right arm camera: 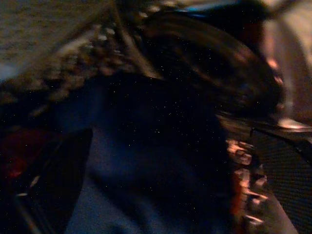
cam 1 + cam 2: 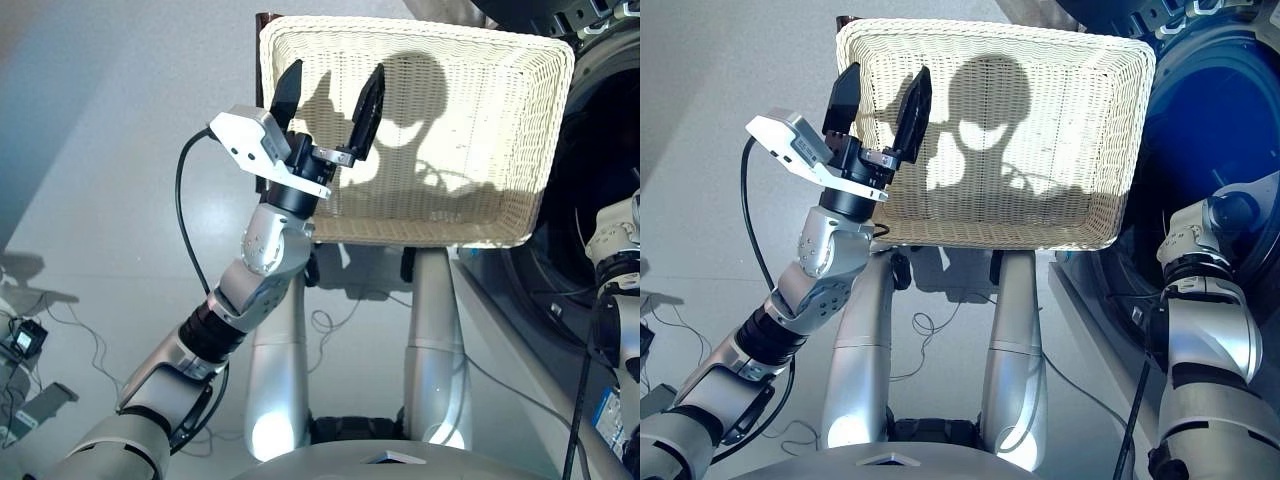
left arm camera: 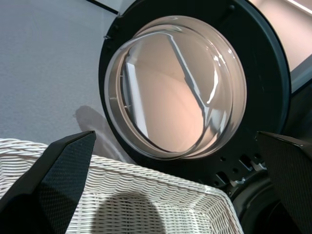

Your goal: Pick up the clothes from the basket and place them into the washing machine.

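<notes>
The cream wicker basket [image 2: 415, 25] shows only bare weave and shadows inside. My left gripper [image 2: 337, 68] hangs open over its left part with nothing between the fingers; in the left wrist view the same gripper [image 3: 175, 134] points past the basket's rim [image 3: 146, 185] at the washing machine's round glass door [image 3: 175, 87]. My right forearm [image 2: 1230, 215] reaches into the washing machine's dark drum mouth [image 2: 1200, 120], which hides that gripper in the head views. In the right wrist view my right gripper [image 1: 170, 131] is open over navy clothes [image 1: 146, 161], with a red patch [image 1: 14, 156] beside them.
The basket rests on a stand above the grey floor. Thin cables [image 2: 70, 320] and a small dark device [image 2: 25, 340] lie on the floor at the left. A dark brown edge [image 2: 262, 20] shows behind the basket's far left corner.
</notes>
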Robot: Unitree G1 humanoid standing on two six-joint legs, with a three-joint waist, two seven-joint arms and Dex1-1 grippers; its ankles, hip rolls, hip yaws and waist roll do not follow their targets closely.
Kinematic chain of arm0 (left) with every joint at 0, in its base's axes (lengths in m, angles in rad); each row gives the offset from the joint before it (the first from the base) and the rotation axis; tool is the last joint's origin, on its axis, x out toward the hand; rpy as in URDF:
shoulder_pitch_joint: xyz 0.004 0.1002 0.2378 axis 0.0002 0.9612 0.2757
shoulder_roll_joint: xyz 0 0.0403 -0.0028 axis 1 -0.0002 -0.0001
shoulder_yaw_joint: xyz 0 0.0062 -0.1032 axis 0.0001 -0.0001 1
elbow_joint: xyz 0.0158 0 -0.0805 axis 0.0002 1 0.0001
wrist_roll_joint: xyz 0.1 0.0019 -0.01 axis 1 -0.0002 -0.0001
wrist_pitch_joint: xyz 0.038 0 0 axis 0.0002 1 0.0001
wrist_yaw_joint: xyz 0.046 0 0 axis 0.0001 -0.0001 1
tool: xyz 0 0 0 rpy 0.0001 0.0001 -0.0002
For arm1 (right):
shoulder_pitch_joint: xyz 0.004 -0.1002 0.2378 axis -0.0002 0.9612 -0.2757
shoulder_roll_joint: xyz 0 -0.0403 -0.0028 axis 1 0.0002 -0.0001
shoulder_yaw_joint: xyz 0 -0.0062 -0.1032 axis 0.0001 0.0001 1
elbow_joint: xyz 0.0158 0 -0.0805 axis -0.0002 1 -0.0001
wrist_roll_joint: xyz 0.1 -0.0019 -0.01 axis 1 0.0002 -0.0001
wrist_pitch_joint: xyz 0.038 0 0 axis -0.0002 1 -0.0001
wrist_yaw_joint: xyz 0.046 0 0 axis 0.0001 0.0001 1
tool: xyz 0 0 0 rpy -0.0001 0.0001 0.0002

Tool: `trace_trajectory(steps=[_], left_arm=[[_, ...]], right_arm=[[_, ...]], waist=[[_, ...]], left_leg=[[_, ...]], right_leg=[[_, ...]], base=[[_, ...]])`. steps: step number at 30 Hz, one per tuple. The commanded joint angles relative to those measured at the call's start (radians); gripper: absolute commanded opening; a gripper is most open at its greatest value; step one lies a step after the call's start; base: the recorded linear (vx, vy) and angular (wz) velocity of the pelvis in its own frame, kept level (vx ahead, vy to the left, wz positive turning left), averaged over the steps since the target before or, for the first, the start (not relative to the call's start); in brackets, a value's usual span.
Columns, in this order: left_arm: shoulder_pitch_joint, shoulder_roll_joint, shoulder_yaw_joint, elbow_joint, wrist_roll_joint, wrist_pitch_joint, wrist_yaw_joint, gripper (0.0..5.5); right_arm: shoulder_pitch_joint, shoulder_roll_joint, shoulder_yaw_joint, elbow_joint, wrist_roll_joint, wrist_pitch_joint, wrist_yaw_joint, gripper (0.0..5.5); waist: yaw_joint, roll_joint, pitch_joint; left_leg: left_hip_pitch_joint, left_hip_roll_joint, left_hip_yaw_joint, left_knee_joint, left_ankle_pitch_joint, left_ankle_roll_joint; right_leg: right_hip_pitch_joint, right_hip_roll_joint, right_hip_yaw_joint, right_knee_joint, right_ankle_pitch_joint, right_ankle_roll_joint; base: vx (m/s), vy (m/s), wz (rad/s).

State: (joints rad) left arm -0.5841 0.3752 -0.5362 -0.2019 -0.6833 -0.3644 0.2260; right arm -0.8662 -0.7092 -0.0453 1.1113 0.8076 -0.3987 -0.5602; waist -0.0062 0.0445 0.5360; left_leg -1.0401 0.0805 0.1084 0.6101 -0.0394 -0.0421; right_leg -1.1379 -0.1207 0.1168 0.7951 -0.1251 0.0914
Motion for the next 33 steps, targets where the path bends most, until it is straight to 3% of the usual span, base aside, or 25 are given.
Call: trace_trajectory(steps=[1, 7, 11, 14, 19, 26, 30, 33], left_arm=[[0.003, -0.024, 0.03, -0.104, 0.042, -0.059, -0.007, 5.5], [0.016, -0.044, 0.039, -0.095, 0.042, -0.059, -0.021, 5.5], [0.024, -0.044, 0.041, -0.09, 0.027, -0.064, -0.059, 5.5], [0.033, -0.042, 0.042, -0.095, 0.014, -0.06, -0.083, 5.5], [0.067, -0.028, 0.053, -0.103, 0.006, -0.044, -0.135, 5.5], [0.105, -0.024, 0.072, -0.11, 0.02, -0.042, -0.166, 5.5], [0.125, -0.009, 0.127, -0.062, 0.137, -0.049, -0.117, 5.5], [0.164, 0.019, 0.158, -0.011, 0.217, -0.054, -0.104, 5.5]], right_arm=[[0.036, 0.02, 0.044, -0.154, -0.075, -0.087, -0.028, 5.5], [0.156, 0.141, 0.072, -0.399, -0.229, -0.098, -0.033, 5.5], [0.19, 0.187, 0.151, -0.489, -0.294, -0.079, 0.064, 5.5], [0.2, 0.193, 0.21, -0.535, -0.27, -0.068, 0.171, 5.5], [0.215, 0.123, 0.373, -0.595, -0.283, -0.005, 0.378, 5.5], [0.276, 0.121, 0.399, -0.715, -0.239, -0.011, 0.483, 5.5], [0.366, 0.15, 0.37, -0.849, -0.203, -0.031, 0.531, 5.5], [0.431, 0.182, 0.327, -0.891, -0.174, -0.058, 0.528, 5.5]], waist=[[-0.026, 0.019, -0.016], [-0.038, 0.018, -0.016], [-0.036, 0.023, -0.016], [-0.034, 0.023, -0.016], [-0.034, 0.021, -0.016], [-0.04, 0.019, -0.016], [-0.048, 0.009, -0.016], [-0.055, 0.003, -0.016]], left_leg=[[0.054, 0.045, 0.021, 0.081, -0.112, -0.047], [0.06, 0.043, 0.025, 0.073, -0.107, -0.041], [0.058, 0.046, 0.03, 0.072, -0.101, -0.037], [0.053, 0.049, 0.032, 0.071, -0.096, -0.037], [0.057, 0.051, 0.035, 0.06, -0.081, -0.04], [0.078, 0.054, 0.033, 0.049, -0.072, -0.046], [0.146, 0.05, 0.036, -0.002, -0.059, -0.049], [0.244, 0.036, 0.049, -0.095, -0.036, -0.052]], right_leg=[[0.059, 0.014, -0.003, -0.085, 0.041, 0.026], [0.058, 0.02, 0.004, -0.087, 0.042, 0.024], [0.051, 0.027, 0.013, -0.094, 0.052, 0.027], [0.049, 0.029, 0.014, -0.098, 0.058, 0.027], [0.049, 0.026, 0.014, -0.102, 0.069, 0.027], [0.071, 0.023, 0.006, -0.105, 0.072, 0.026], [0.138, 0.021, -0.003, -0.144, 0.082, 0.034], [0.238, 0.011, -0.013, -0.238, 0.112, 0.049]], base=[[0.0, 0.0, 0.0], [0.0, 0.0, 0.0], [0.0, 0.0, 0.0], [0.0, 0.0, 0.0], [0.0, 0.0, 0.0], [0.0, 0.0, 0.0], [0.016, -0.001, -0.01], [0.084, 0.016, -0.053]])
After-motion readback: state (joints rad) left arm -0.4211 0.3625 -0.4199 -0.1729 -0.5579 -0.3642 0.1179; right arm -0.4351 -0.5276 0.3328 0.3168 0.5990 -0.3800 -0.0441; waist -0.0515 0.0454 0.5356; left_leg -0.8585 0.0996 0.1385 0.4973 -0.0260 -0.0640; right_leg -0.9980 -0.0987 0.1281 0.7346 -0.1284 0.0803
